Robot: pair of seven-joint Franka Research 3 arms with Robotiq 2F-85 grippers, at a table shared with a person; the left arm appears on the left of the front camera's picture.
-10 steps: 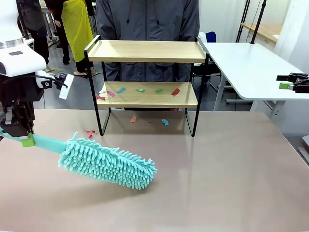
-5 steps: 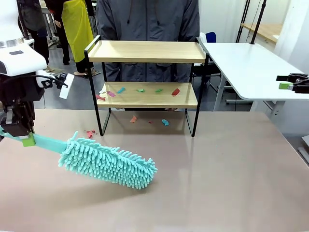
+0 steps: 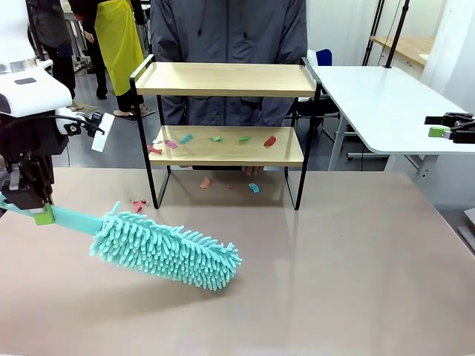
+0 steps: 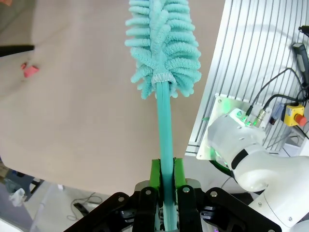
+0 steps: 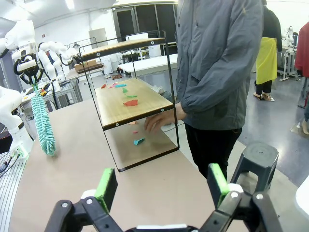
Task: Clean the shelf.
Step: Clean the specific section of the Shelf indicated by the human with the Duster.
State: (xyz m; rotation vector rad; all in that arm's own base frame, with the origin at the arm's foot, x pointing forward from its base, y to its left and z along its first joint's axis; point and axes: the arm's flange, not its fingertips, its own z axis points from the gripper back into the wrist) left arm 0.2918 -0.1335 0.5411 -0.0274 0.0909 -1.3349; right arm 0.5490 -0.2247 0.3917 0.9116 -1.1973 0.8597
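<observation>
The shelf (image 3: pixel 223 145) stands at the table's far side, two wooden boards in a black frame; several coloured paper scraps (image 3: pixel 214 139) lie on its lower board and a few on the table beneath it. My left gripper (image 3: pixel 41 213) is at the table's left edge, shut on the handle of a teal fluffy duster (image 3: pixel 167 250) whose head is held above the table in front of the shelf. The left wrist view shows the green pads (image 4: pixel 154 175) clamping the handle (image 4: pixel 166 130). My right gripper (image 5: pixel 161 186) is open with nothing between its fingers, facing the shelf (image 5: pixel 130 101) from the side.
A person in a grey jacket (image 3: pixel 226 30) stands behind the shelf, one hand (image 5: pixel 158 120) at its lower board's edge. Red scraps (image 3: pixel 138 204) lie by the shelf's left foot. A white table (image 3: pixel 386 104) stands at the right. A stool (image 5: pixel 253 157) sits beside the person.
</observation>
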